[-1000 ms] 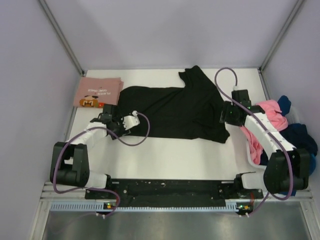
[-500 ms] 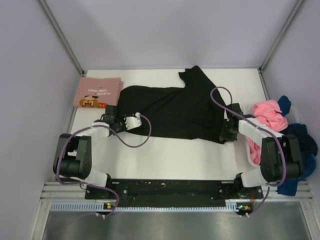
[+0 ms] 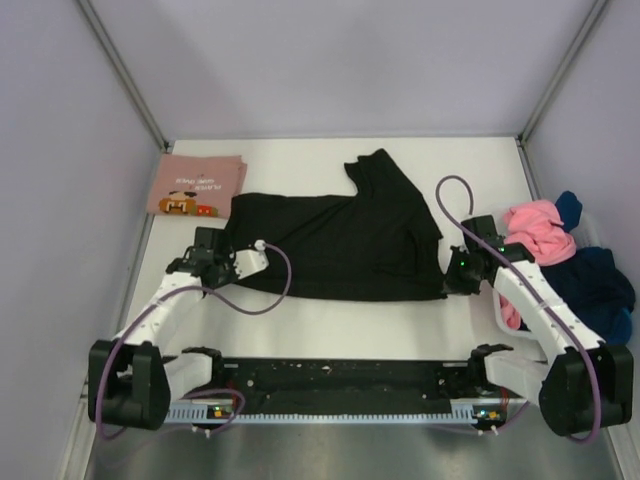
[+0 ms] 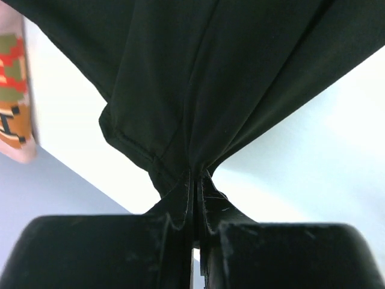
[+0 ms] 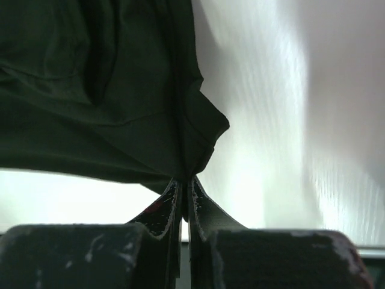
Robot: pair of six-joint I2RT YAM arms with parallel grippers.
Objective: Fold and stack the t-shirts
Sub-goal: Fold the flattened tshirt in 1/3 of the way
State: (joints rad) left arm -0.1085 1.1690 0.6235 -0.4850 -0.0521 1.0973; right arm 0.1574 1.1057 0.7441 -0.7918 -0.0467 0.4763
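White left arm (image 3: 160, 303), right arm (image 3: 540, 305), black joints (image 3: 125, 372), looping purple cables (image 3: 439, 198), black left claw (image 4: 195, 176), right claw (image 5: 183, 179).

From my left wrist, the black shirt (image 4: 198, 72) runs off the top edge. The bit nipped in my left pincer (image 4: 195, 179) vanishes inside it, so I cannot tell how much cloth is caught. The folded pink shirt (image 4: 11, 78) is cut by the left edge there, and from above its lettering is too small to read. My right pincer (image 5: 183, 183) swallows its corner of cloth likewise (the folds above it are dim). The heap of shirts (image 3: 595, 275) at the right lies partly behind my right arm (image 3: 530, 297); how many there are, I cannot count.
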